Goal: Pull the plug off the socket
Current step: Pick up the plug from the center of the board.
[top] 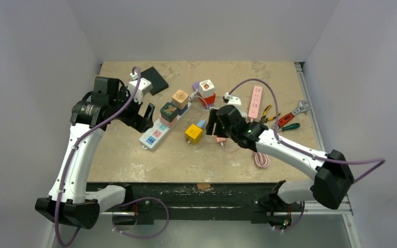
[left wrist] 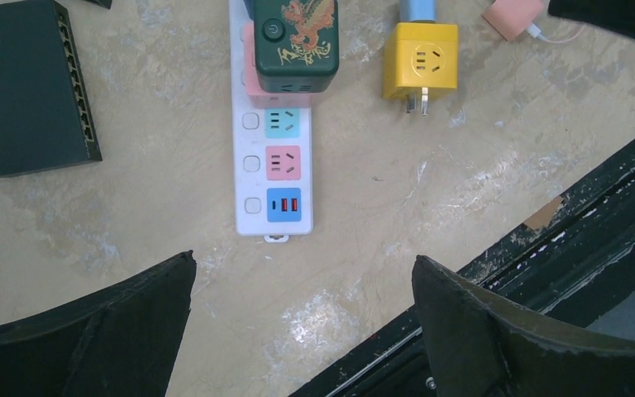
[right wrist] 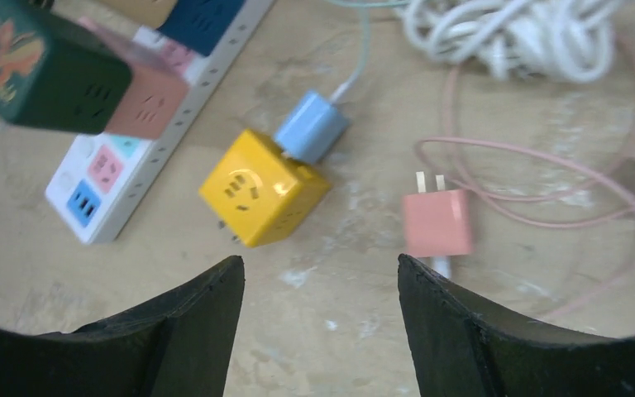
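A yellow cube socket (top: 193, 133) lies on the table with a light blue plug (top: 201, 123) stuck in its far side. In the right wrist view the yellow cube (right wrist: 263, 186) and blue plug (right wrist: 312, 126) lie ahead and left of my open, empty right gripper (right wrist: 321, 265). A white power strip (top: 155, 135) carries a dark green cube adapter (top: 169, 111) stacked on a pink one. My left gripper (left wrist: 303, 265) is open and empty, hovering just past the strip's near end (left wrist: 273, 165). The yellow cube (left wrist: 420, 62) also shows in the left wrist view.
A pink charger (right wrist: 436, 222) with its cable lies right of the yellow cube. A black box (top: 154, 79), brown-topped cube (top: 180, 98), white-and-red cube (top: 207, 89), pink strip (top: 256, 101), pliers (top: 265, 114), screwdriver (top: 288, 120) and white cable bundle (right wrist: 529, 33) lie further back.
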Controlling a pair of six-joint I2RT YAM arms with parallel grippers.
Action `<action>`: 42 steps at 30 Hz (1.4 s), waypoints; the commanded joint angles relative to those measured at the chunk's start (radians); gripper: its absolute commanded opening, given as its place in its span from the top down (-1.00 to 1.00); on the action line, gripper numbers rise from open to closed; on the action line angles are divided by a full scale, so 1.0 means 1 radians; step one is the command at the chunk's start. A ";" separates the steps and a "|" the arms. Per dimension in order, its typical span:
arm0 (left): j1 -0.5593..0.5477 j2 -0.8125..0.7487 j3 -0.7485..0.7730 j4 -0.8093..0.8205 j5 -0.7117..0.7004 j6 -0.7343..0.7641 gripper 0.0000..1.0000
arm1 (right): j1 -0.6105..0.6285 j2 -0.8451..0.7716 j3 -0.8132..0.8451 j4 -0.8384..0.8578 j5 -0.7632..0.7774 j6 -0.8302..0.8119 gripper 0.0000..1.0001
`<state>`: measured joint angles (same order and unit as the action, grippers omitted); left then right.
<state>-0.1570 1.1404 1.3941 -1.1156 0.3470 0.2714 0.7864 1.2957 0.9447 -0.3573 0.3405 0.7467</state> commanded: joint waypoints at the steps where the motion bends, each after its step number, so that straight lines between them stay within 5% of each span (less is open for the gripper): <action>1: 0.008 -0.024 -0.013 0.026 -0.037 -0.011 -1.00 | 0.097 0.123 0.086 0.084 -0.103 0.050 -0.36; 7: 0.009 -0.033 -0.013 0.013 -0.031 -0.006 -1.00 | 0.135 0.376 0.277 -0.032 -0.058 0.124 -0.54; 24: 0.008 -0.077 -0.052 0.020 -0.039 0.019 -1.00 | 0.137 0.624 0.492 -0.172 0.085 0.286 -0.65; 32: 0.008 -0.078 -0.061 0.026 -0.042 0.018 -1.00 | 0.137 0.638 0.474 -0.193 0.147 0.295 -0.60; 38: 0.008 -0.080 -0.063 0.024 -0.043 0.021 -1.00 | 0.137 0.545 0.321 -0.153 0.205 0.248 -0.35; 42: 0.008 -0.080 -0.060 0.022 -0.044 0.022 -1.00 | 0.137 0.475 0.230 -0.127 0.211 0.144 -0.41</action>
<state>-0.1570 1.0779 1.3300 -1.1156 0.3061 0.2810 0.9245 1.8408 1.2381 -0.4717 0.4858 0.9813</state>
